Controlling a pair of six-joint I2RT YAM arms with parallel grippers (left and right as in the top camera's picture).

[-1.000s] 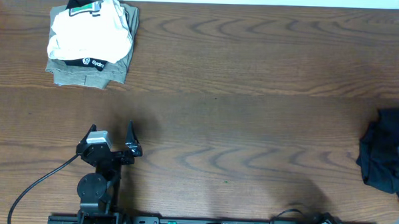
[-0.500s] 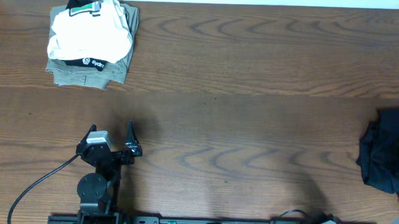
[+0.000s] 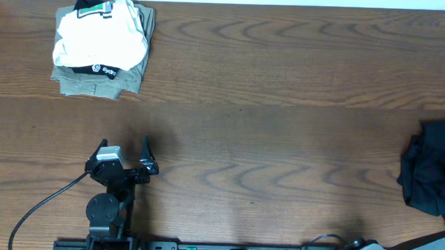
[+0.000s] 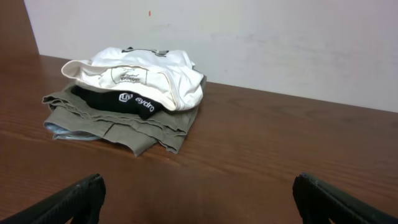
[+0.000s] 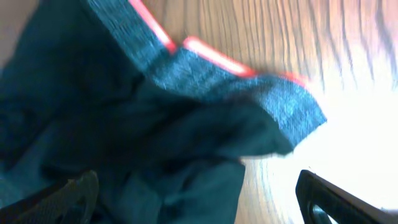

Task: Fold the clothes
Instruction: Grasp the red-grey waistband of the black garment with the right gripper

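A crumpled pair of soft black pants [image 3: 428,173] lies in a heap at the far right edge of the dark brown wooden table [image 3: 283,82], partly cut off by the overhead frame. In the right wrist view the dark cloth [image 5: 93,112] fills most of the picture. Its grey waistband [image 5: 205,78] runs slantwise across the top, edged with a bright red lining [image 5: 217,56], and one corner of it reaches out over the bare wood.

The right gripper [image 5: 196,186] hangs over this heap with its jaws spread wide and nothing clamped between them. Only the dark tips of its fingers [image 5: 62,196] show, at the bottom corners of the view.

The left gripper [image 3: 123,153] sits well apart from the pants, on the left side of the table near the front edge. It is also wide open and empty, with a black cable [image 3: 41,208] trailing away from its arm. It faces the far left corner, where a neat stack of folded garments [image 3: 99,50] rests. That stack has an olive-brown piece at the bottom and a white one on top, with a black printed band showing between them. In the left wrist view the stack [image 4: 130,93] stands just in front of a plain white wall [image 4: 280,43], with bare wood between it and the spread fingers [image 4: 68,202].
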